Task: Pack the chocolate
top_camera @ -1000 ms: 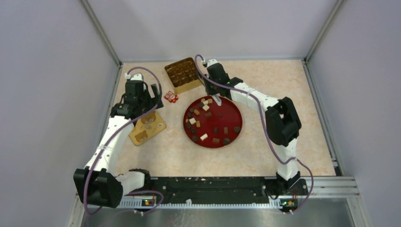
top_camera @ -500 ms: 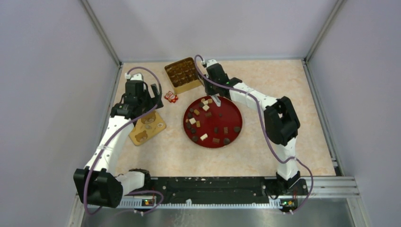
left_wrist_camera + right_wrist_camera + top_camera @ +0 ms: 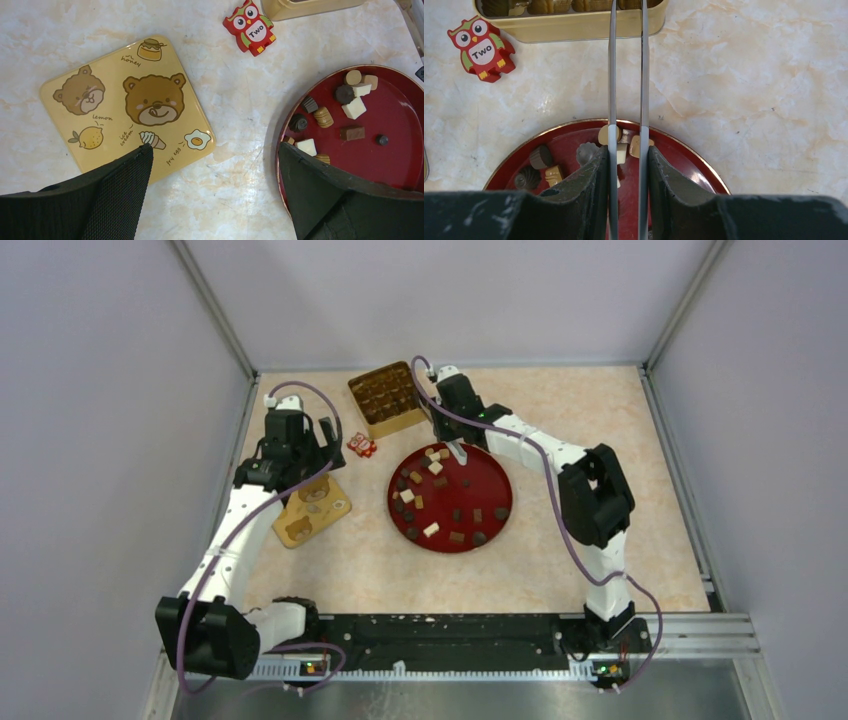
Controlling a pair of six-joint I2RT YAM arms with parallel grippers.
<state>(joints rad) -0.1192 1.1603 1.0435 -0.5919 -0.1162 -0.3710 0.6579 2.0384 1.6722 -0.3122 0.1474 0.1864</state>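
Right gripper (image 3: pixel 626 152) clenched on tweezers (image 3: pixel 612 75), prongs toward tin (image 3: pixel 574 27). Left gripper (image 3: pixel 215 150) released over lid (image 3: pixel 127 107): "honey", "lemon", "fry egg". Chocolate (image 3: pixel 354 107) on red plate (image 3: pixel 395 125), some in tin. Owl (image 3: pixel 250 26) reads "Two".

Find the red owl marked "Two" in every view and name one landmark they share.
Top external: the owl sits just below the gold tin's left corner, up-left of the red plate.
Left wrist: the owl is at top centre, right of the bear-printed lid.
Right wrist: the owl is upper left, left of the tweezers held in the right hand.
Shared landmark: the red plate, near the owl in all three.
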